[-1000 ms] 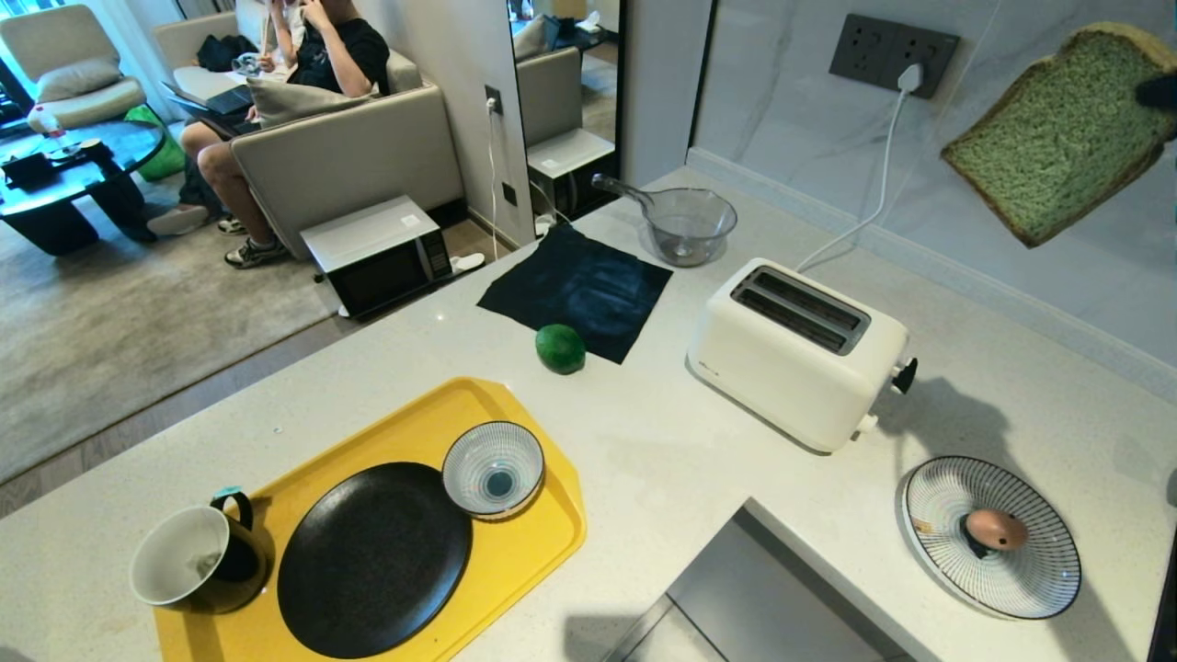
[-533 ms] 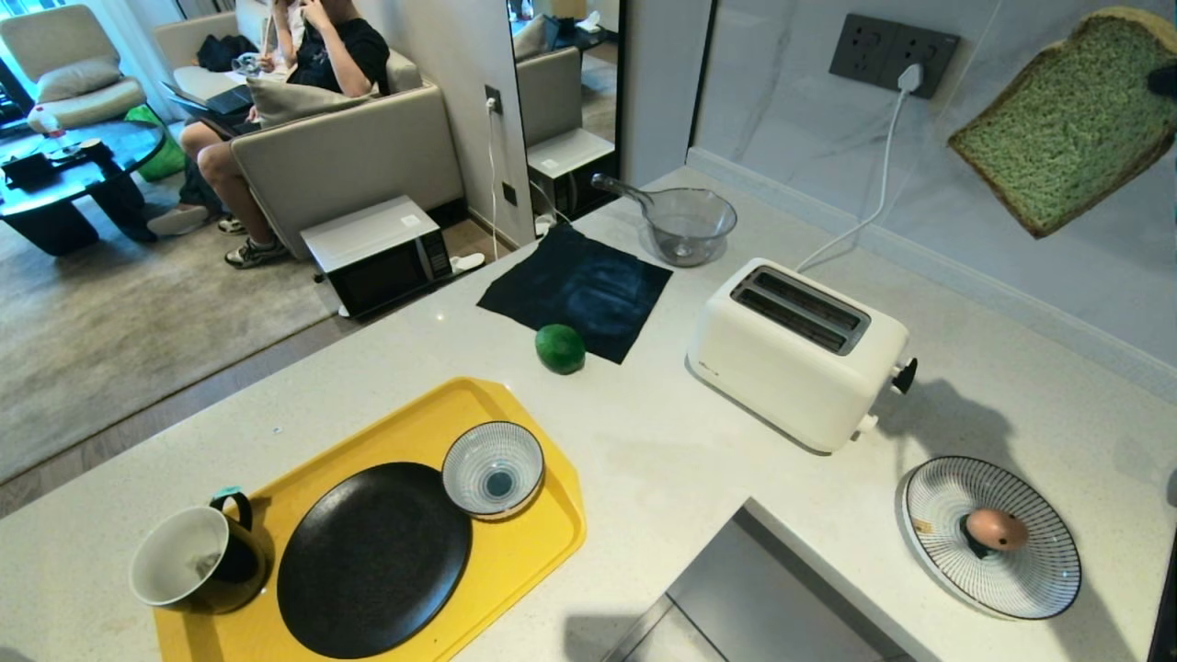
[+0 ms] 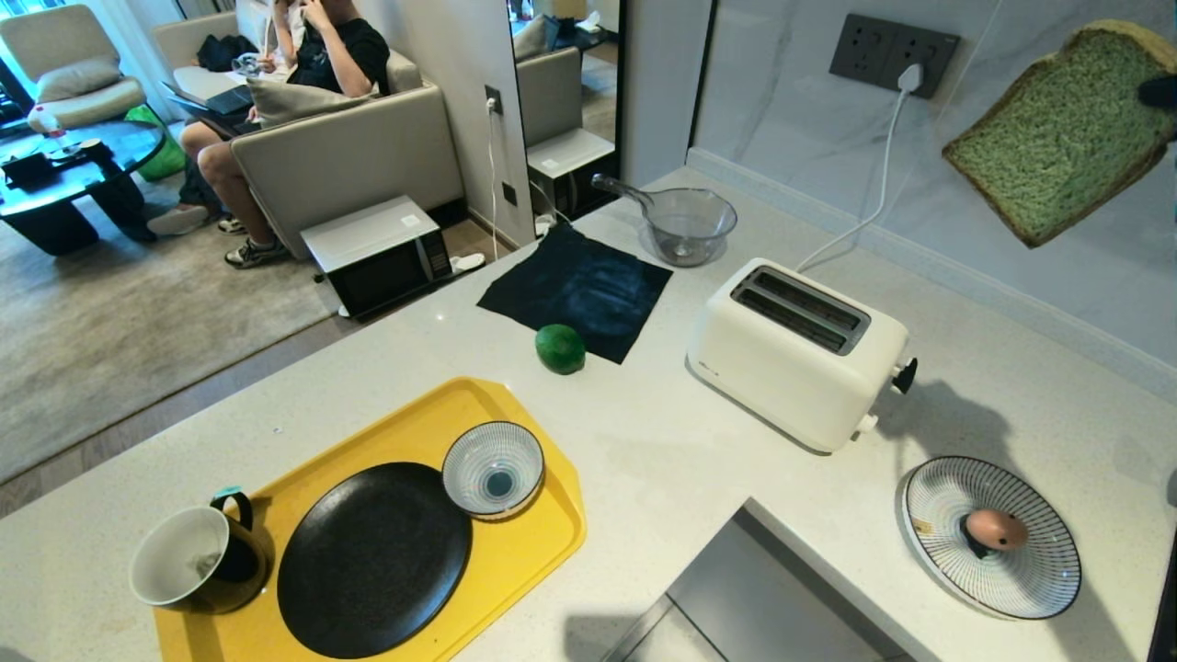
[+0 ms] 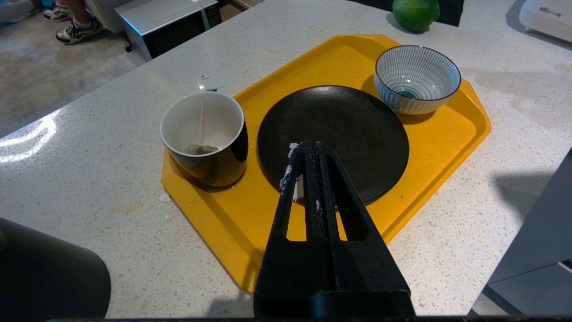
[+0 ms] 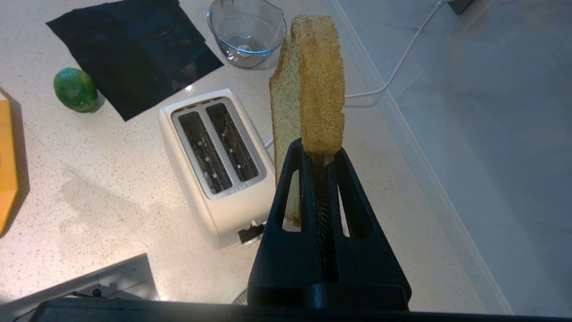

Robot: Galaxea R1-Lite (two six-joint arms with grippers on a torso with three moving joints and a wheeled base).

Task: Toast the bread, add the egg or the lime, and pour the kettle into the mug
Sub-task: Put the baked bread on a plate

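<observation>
The table [image 3: 662,460] carried the toaster [image 3: 798,351] at centre, its slots empty. The bread [image 3: 1067,138] hung at two o'clock from it, high above, edge pinched in the clenched right pincer [image 5: 322,154]. Light, soft and crumbly, it likely wants a gentle grip at the crust. The left pincer [image 4: 308,152] hovered clenched and empty over the tray [image 4: 447,129].

Green bread [image 3: 1067,138] hangs high right — above the toaster [image 3: 798,354], well apart.
</observation>
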